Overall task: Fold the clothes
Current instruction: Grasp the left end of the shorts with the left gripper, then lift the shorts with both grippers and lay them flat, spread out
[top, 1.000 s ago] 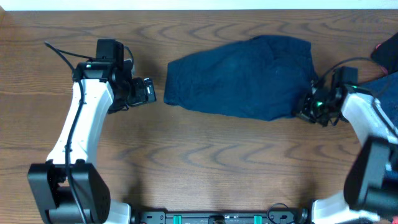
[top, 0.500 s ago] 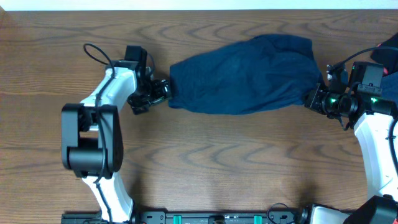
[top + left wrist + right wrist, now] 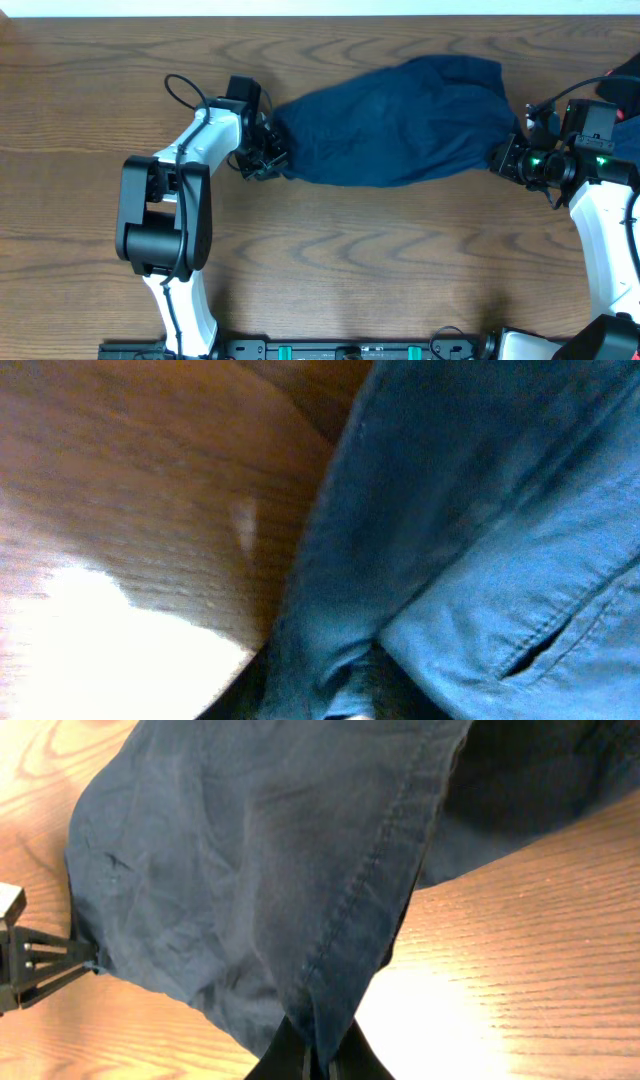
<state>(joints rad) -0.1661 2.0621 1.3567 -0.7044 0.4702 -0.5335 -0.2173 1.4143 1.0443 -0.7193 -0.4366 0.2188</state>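
Observation:
The clothes (image 3: 390,125), dark navy shorts, lie stretched across the back of the wooden table (image 3: 350,260) between both arms. My left gripper (image 3: 275,152) sits at their left edge. In the left wrist view the cloth (image 3: 480,510) fills the right of the frame and bunches between the dark fingers at the bottom, where my left gripper (image 3: 350,700) is closing on it. My right gripper (image 3: 500,158) holds the right end. In the right wrist view a seamed fold (image 3: 250,870) runs down into my right gripper (image 3: 318,1060), shut on the cloth.
A dark item with a red edge (image 3: 622,78) lies at the far right, with more blue cloth (image 3: 625,138) behind the right arm. The left gripper's tip (image 3: 20,965) shows at the left edge of the right wrist view.
My left arm has swung right to the left edge of the clothes and its jaws are closing on the cloth. The right gripper lifted the cloth, then held still.

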